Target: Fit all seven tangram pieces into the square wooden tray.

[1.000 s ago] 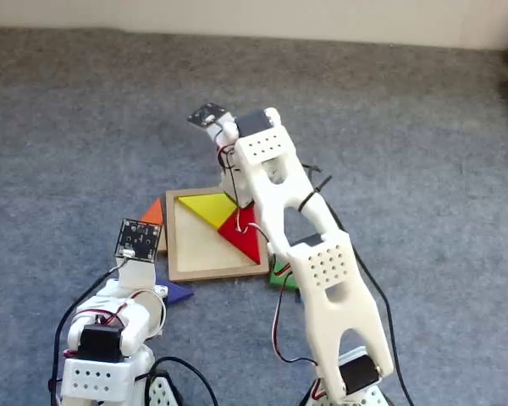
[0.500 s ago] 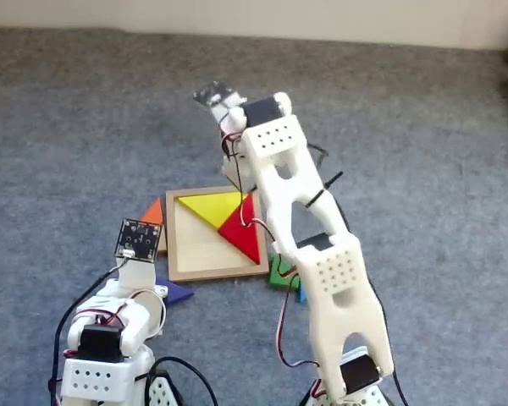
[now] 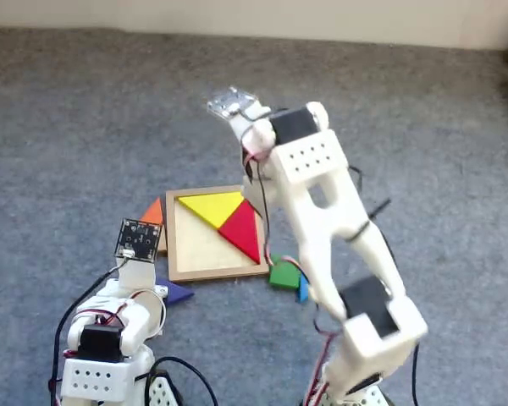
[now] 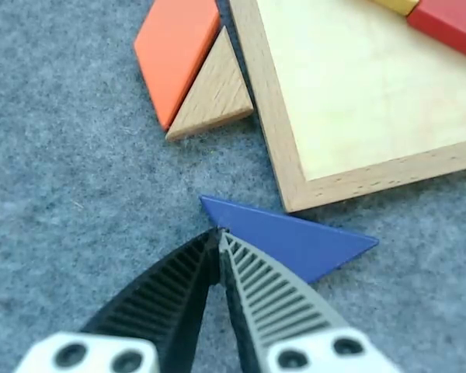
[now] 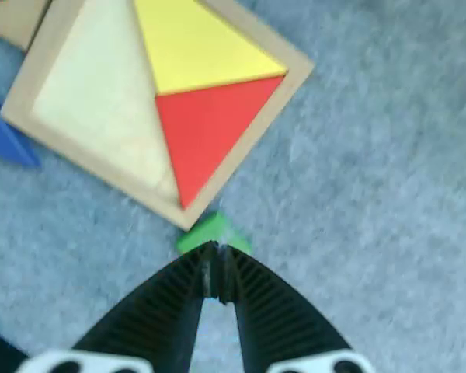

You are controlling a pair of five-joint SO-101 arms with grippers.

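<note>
The square wooden tray (image 3: 193, 269) lies mid-carpet with a yellow triangle (image 3: 213, 207) and a red triangle (image 3: 241, 228) filling its far right half. An orange parallelogram (image 4: 177, 50) and a bare wooden triangle (image 4: 213, 97) lie against its left rim. A dark blue triangle (image 4: 295, 241) rests near the tray's front left corner, and my left gripper (image 4: 220, 233) is shut with its tips at that triangle's point. A green square (image 3: 282, 273) and a small blue piece (image 3: 302, 290) lie off the front right corner. My right gripper (image 5: 215, 260) is shut, raised above the green square (image 5: 213, 231).
Grey carpet surrounds the tray. The right arm (image 3: 322, 203) arches over the tray's right side, with its base at the near edge. The left arm (image 3: 110, 338) sits low at the near left. A pale wall runs along the far edge.
The right arm has lifted and shifted slightly to the right, uncovering more of the green square. The left arm has stayed still.
</note>
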